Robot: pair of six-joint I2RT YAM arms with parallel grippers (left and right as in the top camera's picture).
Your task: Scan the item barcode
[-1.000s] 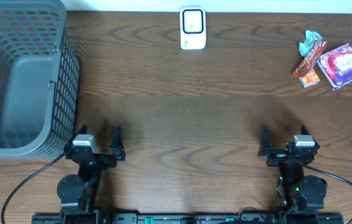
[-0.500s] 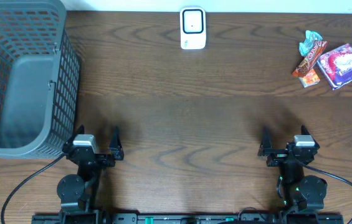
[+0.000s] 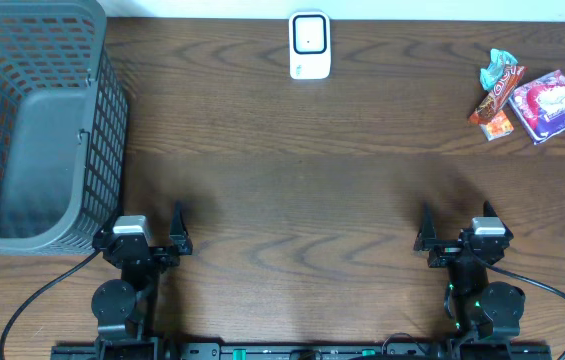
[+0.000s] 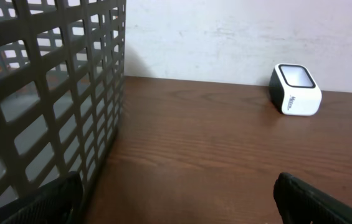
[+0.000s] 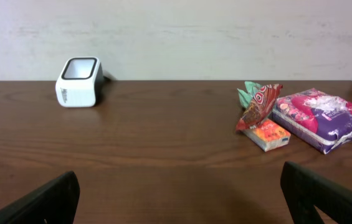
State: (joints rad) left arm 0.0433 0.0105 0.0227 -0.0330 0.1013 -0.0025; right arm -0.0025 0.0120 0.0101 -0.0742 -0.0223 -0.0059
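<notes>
Along the left side of the desk [image 3: 292, 190], a grey mesh basket [image 3: 32, 130] is standing, and its wall is filling the left part of the left wrist view. Just in front of its near corner the left gripper [image 3: 144, 225] is resting low, its fingers [image 4: 316, 200] standing wide apart and holding nothing.

Far edge, middle: a white scanner [image 3: 310, 45] is sitting near the back wall [image 5: 225, 31], its window turned upward.

Near edge, right: the right gripper [image 3: 455, 222] is resting low, its fingers [image 5: 38, 199] spread wide and gripping nothing.

Far right corner: the items are lying in a cluster, well apart from the scanner and from both grippers. A red-brown snack bar [image 3: 500, 88] is leaning over a small orange box [image 3: 498, 125], with a teal wrapper [image 3: 500, 58] behind them. A pink-and-purple packet [image 3: 554, 105] is lying just beside them. Barcodes are too small to make out.
</notes>
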